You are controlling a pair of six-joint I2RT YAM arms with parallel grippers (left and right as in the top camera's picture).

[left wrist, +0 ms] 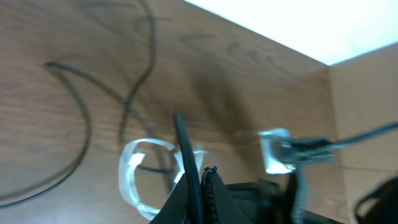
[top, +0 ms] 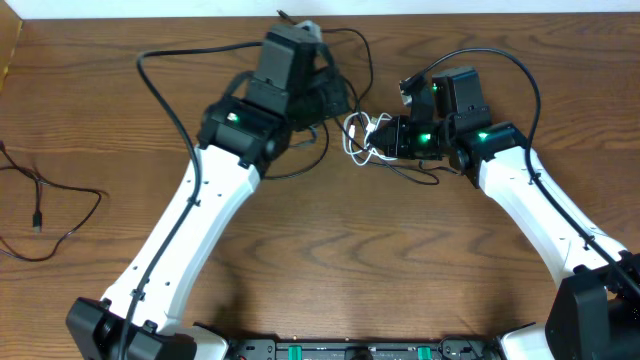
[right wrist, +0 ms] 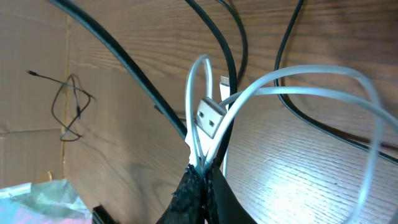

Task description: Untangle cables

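The left arm reaches from the near left corner up across the surface [top: 330,260] and bends right at the wrist, so its left gripper [top: 338,100] points toward the middle of the far side. The right arm comes up from the near right corner and turns left, with the right gripper [top: 380,138] facing the other one, the two near each other.

Between them lies the white cable [top: 358,135], bunched in small loops. The left arm's own cable [top: 142,63] swings out in a wide loop to its left. The short black cable [top: 38,200] lies by itself at the left edge, well apart from the rest.

From above, neither pair of jaws can be seen clearly. The right wrist view shows its jaws closed tight on the white cable, whose flat metal plug [right wrist: 210,117] stands just above the fingertips, with black cables crossing behind. The left wrist view, which is blurred, shows its jaws closed with a black cord rising from between them, apparently the long black cable, and a white loop lying beside it.
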